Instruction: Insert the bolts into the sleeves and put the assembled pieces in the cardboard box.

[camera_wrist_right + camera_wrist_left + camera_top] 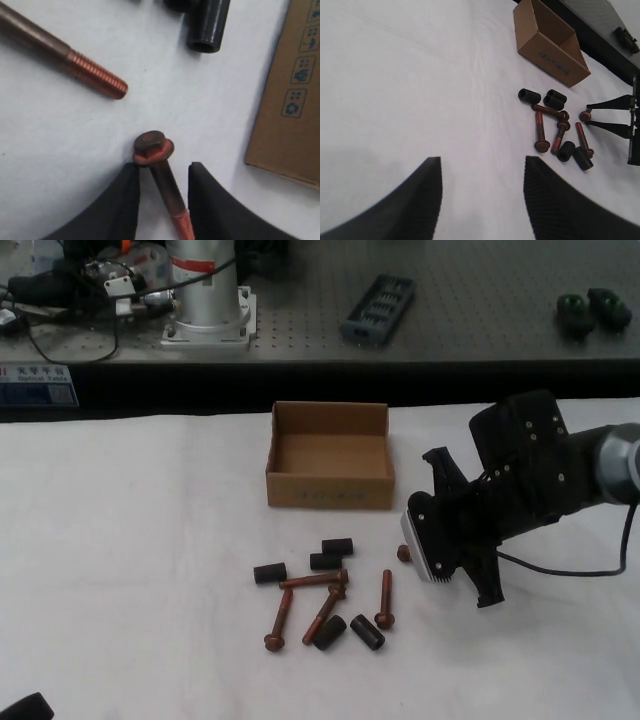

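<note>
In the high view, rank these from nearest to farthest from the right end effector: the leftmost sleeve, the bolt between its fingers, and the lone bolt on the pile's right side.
1. Bolt between the jaws of the right end effector, right of the pile.
2. Lone bolt, on the pile's right side.
3. Leftmost sleeve, at the pile's far left edge.

Bright, diffuse light leaves the white cloth [120,540] almost glaring, only faint soft shadows hug the bolts [310,581], and the far bench [450,330] at twelve o'clock lies dimmer.
</note>
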Controlling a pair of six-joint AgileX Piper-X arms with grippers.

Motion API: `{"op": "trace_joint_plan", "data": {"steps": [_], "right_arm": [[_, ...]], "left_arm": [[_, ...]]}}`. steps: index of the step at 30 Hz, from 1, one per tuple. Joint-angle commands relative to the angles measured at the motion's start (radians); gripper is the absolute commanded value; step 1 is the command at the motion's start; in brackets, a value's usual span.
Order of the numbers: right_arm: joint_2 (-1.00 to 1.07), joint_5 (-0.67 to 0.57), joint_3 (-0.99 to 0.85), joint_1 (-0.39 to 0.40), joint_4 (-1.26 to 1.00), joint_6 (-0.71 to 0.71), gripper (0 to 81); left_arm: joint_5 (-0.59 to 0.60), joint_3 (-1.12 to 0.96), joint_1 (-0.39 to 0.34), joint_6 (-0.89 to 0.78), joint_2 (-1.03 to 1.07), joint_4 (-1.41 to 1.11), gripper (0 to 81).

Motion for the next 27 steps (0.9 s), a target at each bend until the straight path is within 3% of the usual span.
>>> {"op": "trace_joint_plan", "data": {"steps": [1, 5, 10, 19, 27], "right_arm": [[0.026, 0.034, 0.002, -0.001, 0.038, -0.009, 26.5], [0.026, 0.070, 0.002, -0.001, 0.134, -0.061, 18.6], [0.026, 0.160, 0.002, -0.001, 0.172, -0.072, 1.0], [0.026, 0.255, 0.002, -0.001, 0.170, -0.072, 1.9], [-0.006, 0.258, 0.002, 0.012, 0.170, -0.040, 1.9]], "left_arm": [[-0.011, -0.011, 0.002, -0.010, 0.000, -0.020, 37.5], [-0.031, -0.011, 0.002, -0.010, 0.000, -0.020, 37.5], [-0.033, -0.011, 0.002, -0.010, 0.000, -0.020, 37.5], [-0.033, -0.011, 0.002, -0.010, 0.000, -0.020, 37.5], [-0.033, -0.011, 0.002, -0.010, 0.000, -0.020, 37.5]]}}
